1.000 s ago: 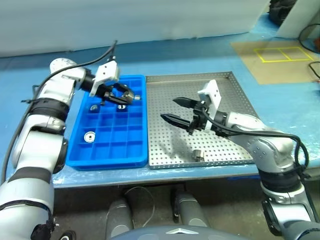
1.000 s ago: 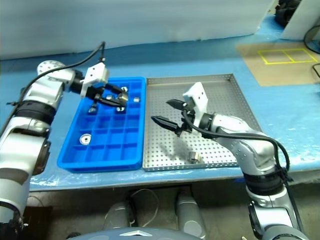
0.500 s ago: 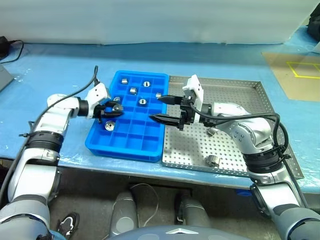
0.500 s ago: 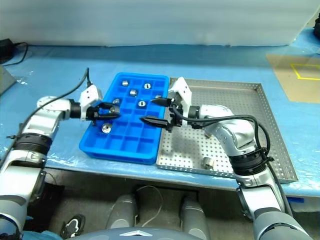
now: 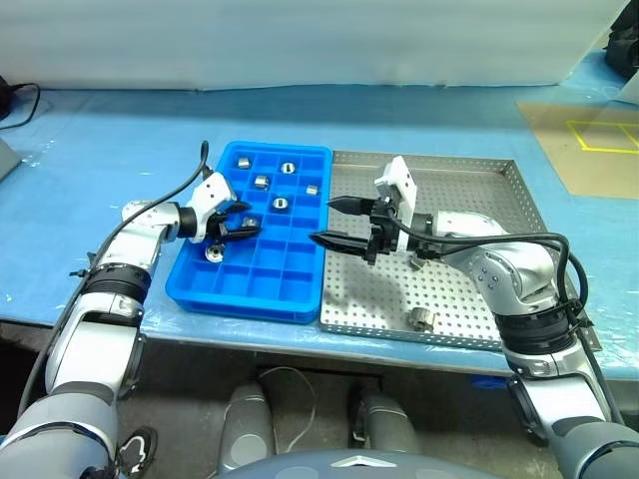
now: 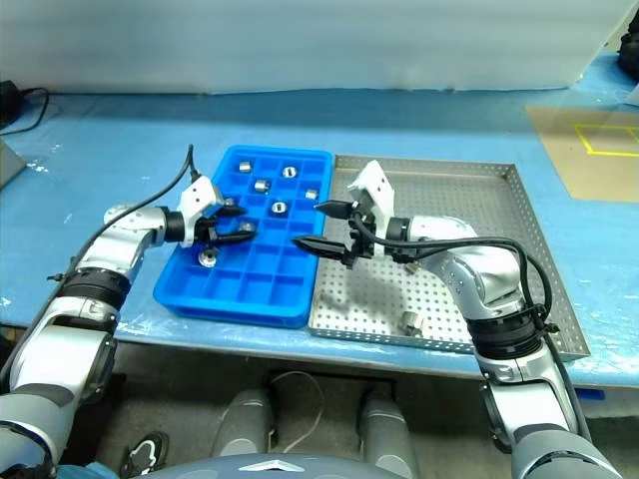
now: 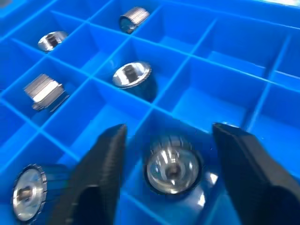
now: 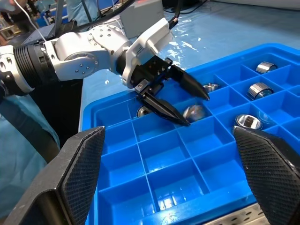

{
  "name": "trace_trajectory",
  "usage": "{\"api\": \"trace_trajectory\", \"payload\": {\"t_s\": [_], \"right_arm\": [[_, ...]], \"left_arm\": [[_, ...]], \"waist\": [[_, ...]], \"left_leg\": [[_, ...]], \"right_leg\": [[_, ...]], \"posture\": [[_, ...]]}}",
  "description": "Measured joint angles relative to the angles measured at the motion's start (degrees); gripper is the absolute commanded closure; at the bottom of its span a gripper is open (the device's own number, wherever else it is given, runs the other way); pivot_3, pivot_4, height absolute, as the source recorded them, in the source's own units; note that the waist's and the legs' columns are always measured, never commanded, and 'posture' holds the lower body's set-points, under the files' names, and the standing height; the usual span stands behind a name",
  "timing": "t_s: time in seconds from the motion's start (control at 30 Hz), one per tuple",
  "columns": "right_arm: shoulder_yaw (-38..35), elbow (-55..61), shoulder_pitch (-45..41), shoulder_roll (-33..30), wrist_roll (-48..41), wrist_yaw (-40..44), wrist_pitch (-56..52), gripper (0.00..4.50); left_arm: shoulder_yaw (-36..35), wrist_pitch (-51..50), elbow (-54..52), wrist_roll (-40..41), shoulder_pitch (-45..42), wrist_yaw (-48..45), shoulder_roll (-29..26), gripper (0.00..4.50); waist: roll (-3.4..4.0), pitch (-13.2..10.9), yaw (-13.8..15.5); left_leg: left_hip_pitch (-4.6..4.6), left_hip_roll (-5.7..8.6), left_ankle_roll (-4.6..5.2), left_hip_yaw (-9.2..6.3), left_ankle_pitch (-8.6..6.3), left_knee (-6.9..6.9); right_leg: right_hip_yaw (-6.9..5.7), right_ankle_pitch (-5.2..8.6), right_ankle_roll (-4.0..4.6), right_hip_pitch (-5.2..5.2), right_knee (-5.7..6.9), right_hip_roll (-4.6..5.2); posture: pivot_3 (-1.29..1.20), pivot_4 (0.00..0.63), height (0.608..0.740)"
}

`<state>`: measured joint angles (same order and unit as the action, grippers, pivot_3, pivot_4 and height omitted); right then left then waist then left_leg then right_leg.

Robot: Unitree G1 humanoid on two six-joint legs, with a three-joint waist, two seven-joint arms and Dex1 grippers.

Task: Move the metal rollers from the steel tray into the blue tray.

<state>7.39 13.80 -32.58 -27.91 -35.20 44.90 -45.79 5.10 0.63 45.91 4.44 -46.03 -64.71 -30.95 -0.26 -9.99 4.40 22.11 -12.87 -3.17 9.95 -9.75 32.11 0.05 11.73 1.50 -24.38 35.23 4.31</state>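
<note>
- Left gripper (image 7: 166, 154) just let go: its fingers now stand apart, and a roller (image 7: 172, 169) sits loose between them in a cell near the blue tray's (image 5: 290, 289) left edge. Looks like one more delivered.
- Right gripper (image 5: 334, 222) is wide open and empty, over the seam between the trays.
- One roller (image 5: 421, 319) left near the steel tray's (image 5: 519, 180) front edge.

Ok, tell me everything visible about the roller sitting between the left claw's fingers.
The roller is a short, shiny silver metal cylinder with a dark hollow centre and a ribbed side. It rests in one compartment of the blue tray, tilted with its open end facing the wrist camera. The left claw stands open around it, one finger on each side, neither visibly touching it. Other rollers lie in nearby compartments.
</note>
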Motion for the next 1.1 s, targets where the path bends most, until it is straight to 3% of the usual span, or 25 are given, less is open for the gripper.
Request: {"api": "trace_trajectory", "payload": {"t_s": [0.13, 0.27, 0.47, 0.77, 1.1], "right_arm": [[-1.5, 1.8, 2.1, 0.0, -0.2, -2.1, -0.8, 0.00], [-5.8, 4.3, 3.7, -0.5, -2.1, -4.5, -3.0, 0.00], [-14.6, 10.3, 8.9, -4.9, -4.1, -9.2, -5.8, 0.00], [-26.9, 23.8, 22.0, -4.6, -8.9, -20.5, -9.4, 0.00], [-33.0, 33.6, 32.0, -3.1, -16.1, -30.8, -10.8, 0.00]], "left_arm": [[0.3, -5.1, -7.0, 3.1, 2.1, -3.6, 3.6, 0.75], [0.3, -6.9, -9.8, 4.5, -1.0, -1.0, 9.6, 0.75], [-0.2, -1.7, 3.3, 4.6, -19.5, 0.1, 19.3, 0.75], [6.2, 10.3, 26.0, -6.5, -23.1, 7.0, 34.3, 0.75], [7.1, 11.2, 30.4, -13.0, -23.3, 13.0, 38.6, 0.75]], "waist": [[-0.02, 0.0, 0.0], [-0.06, 0.0, -0.1], [-0.08, 0.0, -1.6], [-0.06, 0.0, -6.4], [0.12, 0.1, -12.5]], "left_leg": [[0.09, 0.01, 0.04, 0.01, -0.02, -0.02], [0.20, 0.00, 0.05, 0.01, -0.02, 0.04], [0.04, 0.16, 0.26, 0.05, -0.10, 0.01], [0.23, 0.16, 0.78, 0.07, -0.37, 0.14], [0.58, 0.18, 1.20, 0.06, -0.63, 0.34]], "right_leg": [[-0.02, 0.00, 0.01, 0.00, -0.12, 0.02], [-0.02, -0.01, -0.01, -0.02, -0.14, 0.02], [0.21, -0.14, -0.19, 0.19, -0.54, 0.01], [0.26, -0.13, -0.32, 0.13, -0.81, -0.08], [0.12, -0.01, -1.07, 0.17, -1.50, -0.05]], "posture": [[-0.22, 0.150, 0.740], [-0.31, 0.150, 0.740], [-0.48, 0.150, 0.740], [-0.74, 0.150, 0.740], [-0.81, 0.150, 0.740]]}}
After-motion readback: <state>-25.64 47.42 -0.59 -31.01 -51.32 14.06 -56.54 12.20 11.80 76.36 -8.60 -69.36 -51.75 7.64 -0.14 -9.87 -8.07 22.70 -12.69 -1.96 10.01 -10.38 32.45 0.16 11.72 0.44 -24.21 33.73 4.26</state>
